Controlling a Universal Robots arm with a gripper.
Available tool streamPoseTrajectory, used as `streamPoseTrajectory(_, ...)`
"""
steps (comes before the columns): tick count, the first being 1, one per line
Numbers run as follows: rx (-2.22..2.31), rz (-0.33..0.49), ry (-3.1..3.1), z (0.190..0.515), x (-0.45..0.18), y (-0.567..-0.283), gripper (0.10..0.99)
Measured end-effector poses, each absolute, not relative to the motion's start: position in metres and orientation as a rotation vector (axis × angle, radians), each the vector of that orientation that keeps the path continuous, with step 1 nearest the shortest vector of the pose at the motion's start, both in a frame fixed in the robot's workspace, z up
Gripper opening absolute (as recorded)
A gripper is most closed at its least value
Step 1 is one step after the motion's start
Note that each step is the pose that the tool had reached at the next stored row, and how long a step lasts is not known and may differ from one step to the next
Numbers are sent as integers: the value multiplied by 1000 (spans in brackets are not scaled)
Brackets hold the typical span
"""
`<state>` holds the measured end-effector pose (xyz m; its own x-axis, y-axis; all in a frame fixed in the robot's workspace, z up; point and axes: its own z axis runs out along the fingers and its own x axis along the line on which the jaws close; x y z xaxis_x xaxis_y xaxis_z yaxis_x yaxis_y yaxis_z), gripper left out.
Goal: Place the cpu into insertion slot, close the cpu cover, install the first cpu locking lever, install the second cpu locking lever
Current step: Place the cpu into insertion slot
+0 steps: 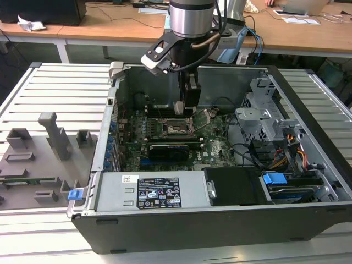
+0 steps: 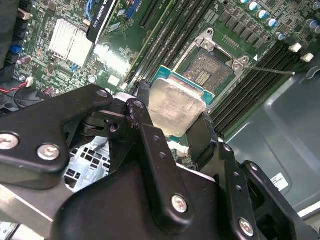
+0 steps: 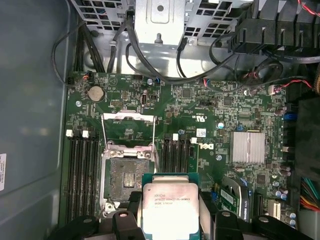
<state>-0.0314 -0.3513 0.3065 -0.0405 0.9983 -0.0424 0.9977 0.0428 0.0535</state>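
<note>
- The gripper (image 2: 175,110) is clenched on the cpu (image 2: 177,102). Its black fingers (image 2: 202,134) press two opposite edges, and the dull silver lid faces out between them in both wrist views.
- The cpu is held flat between the jaws with its green rim showing around the metal lid. It is in the air and not seated anywhere.
- It looks like a light, stiff, flat chip. The smooth edges could slip in a loose pinch, and the contact face underneath is probably delicate, so opposite edges of the green rim, as here, seem the right place to hold it.
- Just past the fingertips lies the insertion slot (image 3: 125,177). It is uncovered, its glinting pin field is bare, and it is clearly apart from the chip. Those pins look easy to bend.
- Beyond the slot, on the side away from the jaws, the cpu cover (image 3: 128,131) stands swung up, leaving the opening free.
- A thin wire lever (image 2: 272,71) angles off beside the slot and appears unlatched.
- Further out, long black memory slots (image 3: 82,170) flank the socket and a ribbed silver heatsink (image 3: 248,147) sits off to one side.
- Around it all is an opened computer case (image 1: 192,228), with the arm reaching down into it.
</note>
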Motion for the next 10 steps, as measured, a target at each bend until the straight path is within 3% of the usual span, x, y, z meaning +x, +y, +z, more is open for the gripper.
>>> streamPoseTrajectory(10,2123,23,2214,297,-32,-351,541)
